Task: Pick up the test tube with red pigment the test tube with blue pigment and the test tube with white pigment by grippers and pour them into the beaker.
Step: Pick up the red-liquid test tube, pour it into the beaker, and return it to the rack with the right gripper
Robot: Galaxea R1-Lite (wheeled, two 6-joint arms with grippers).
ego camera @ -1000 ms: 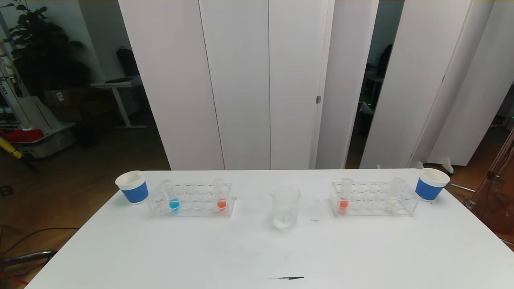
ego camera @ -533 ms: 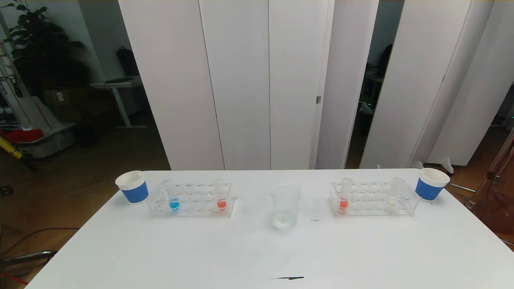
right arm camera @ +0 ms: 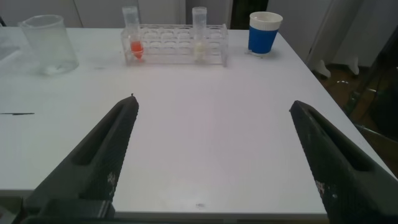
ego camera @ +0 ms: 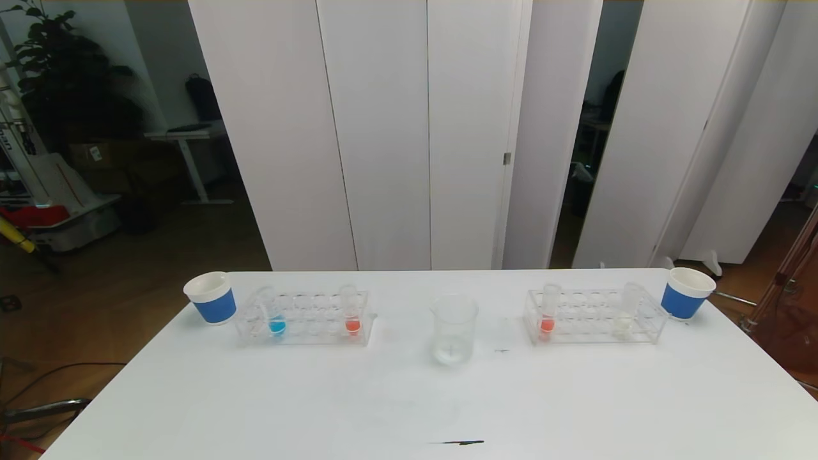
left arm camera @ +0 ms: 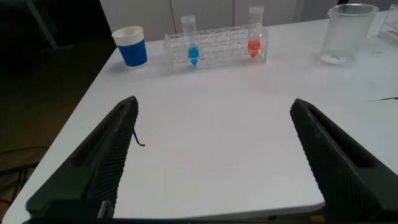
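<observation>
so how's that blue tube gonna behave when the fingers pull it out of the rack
The test tube with blue pigment looks smooth and clear, so it may slip in the left gripper, whose fingers are spread wide. It is slim and mostly empty, so probably light yet fragile. Its round body means it would likely roll if laid on the table.

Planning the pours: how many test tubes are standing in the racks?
4: blue and red in the left rack; red and white in the right rack.
</observation>
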